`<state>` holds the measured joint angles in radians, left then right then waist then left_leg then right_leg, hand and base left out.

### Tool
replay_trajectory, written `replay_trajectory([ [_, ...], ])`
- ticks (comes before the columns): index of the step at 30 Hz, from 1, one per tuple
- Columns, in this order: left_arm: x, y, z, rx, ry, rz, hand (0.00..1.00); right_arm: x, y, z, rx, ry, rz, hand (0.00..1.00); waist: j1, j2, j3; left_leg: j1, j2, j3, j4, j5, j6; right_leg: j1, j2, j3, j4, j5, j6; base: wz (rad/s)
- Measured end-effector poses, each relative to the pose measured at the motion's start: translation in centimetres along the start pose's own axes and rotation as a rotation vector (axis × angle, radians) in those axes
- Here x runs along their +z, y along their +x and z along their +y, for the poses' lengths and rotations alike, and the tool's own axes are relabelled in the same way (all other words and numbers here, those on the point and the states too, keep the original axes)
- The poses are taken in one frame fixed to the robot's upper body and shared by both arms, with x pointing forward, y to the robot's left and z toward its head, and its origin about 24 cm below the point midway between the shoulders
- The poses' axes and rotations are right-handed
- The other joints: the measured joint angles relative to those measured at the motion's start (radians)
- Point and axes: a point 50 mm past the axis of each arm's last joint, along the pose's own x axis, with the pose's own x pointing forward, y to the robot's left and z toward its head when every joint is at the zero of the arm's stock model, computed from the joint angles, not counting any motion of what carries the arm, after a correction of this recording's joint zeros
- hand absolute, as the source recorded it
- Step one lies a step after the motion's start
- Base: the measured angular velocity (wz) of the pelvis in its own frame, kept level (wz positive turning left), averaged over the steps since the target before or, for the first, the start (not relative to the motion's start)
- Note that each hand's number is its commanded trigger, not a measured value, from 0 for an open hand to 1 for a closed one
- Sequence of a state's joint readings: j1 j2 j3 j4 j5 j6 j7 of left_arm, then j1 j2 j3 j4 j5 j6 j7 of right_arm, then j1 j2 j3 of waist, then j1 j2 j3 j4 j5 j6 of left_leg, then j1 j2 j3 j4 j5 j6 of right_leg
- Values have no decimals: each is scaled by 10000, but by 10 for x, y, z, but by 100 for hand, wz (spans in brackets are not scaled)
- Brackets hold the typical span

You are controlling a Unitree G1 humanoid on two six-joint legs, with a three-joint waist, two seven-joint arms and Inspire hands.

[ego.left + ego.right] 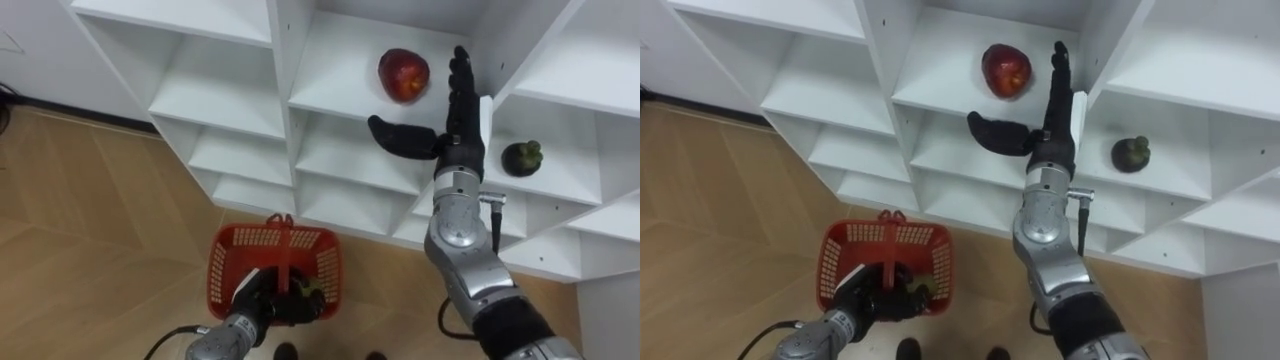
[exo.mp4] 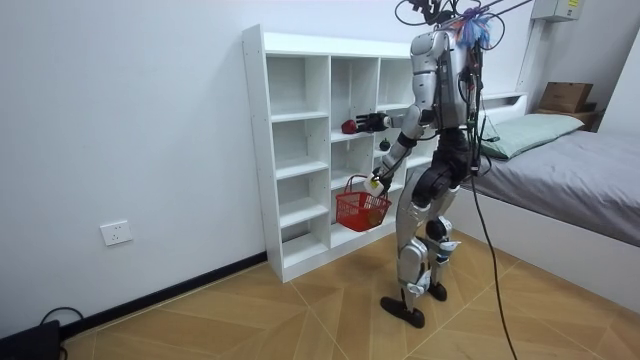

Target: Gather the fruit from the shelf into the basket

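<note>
Hovering at shelf (image 1: 340,100): right hand (image 1: 458,125) spread wide, red apple (image 1: 403,75) just left of fingers, above thumb. Left hand (image 1: 262,302) clasping red basket (image 1: 232,252) handle.

The right hand (image 1: 460,110) is matt black, with slim segmented fingers and a thick thumb. Below it comes a black wrist collar, then a silver cuff dotted with small screws. A short silver plug juts from the cuff toward 3 o'clock. The forearm is a glossy silver-grey shell of rounded sections, turning black near the elbow at 5 o'clock, where a thin black cable loops. The left hand (image 1: 262,300), at 7 o'clock, is black too, on a silver forearm. In the room view, torso and legs are silver-grey with black joints and dark feet, and coloured cables crown the head at 1 o'clock.
</note>
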<state>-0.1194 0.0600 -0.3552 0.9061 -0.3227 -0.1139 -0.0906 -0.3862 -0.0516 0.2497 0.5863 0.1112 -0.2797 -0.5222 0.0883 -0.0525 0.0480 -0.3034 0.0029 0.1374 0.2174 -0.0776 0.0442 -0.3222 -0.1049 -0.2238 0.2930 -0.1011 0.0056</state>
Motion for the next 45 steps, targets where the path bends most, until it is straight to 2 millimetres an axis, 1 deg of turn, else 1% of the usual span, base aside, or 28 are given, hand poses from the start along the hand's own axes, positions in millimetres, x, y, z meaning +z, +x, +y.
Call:
replay_trajectory([
  [12,-4,0,-2,-32,-50,185,100,10,4,18,755,279,-4,0,48,1,0,-7,3,1,-30,-1,-1,-11,-3,-32,-20,-1,-1,0],
  [23,-3,1,-6,-110,-88,163,100,10,4,21,1138,278,8,0,46,-8,-7,1,10,9,-24,-3,-5,-11,-3,-57,7,-5,-8,0],
  [29,-3,1,-5,-96,-91,158,100,10,4,21,1072,282,49,0,20,-12,-10,-9,12,10,11,-3,-5,-6,-3,-59,1,-3,-10,0],
  [34,-3,1,-3,-35,-85,152,100,9,6,17,803,305,100,0,21,-9,-11,-17,10,9,26,-4,-6,-5,-4,-76,2,-1,-11,0],
  [45,-2,1,0,-9,-50,136,100,8,9,5,-388,423,231,0,-8,-3,-15,-63,9,4,65,-6,-4,-2,-44,-148,23,-2,-10,1],
])
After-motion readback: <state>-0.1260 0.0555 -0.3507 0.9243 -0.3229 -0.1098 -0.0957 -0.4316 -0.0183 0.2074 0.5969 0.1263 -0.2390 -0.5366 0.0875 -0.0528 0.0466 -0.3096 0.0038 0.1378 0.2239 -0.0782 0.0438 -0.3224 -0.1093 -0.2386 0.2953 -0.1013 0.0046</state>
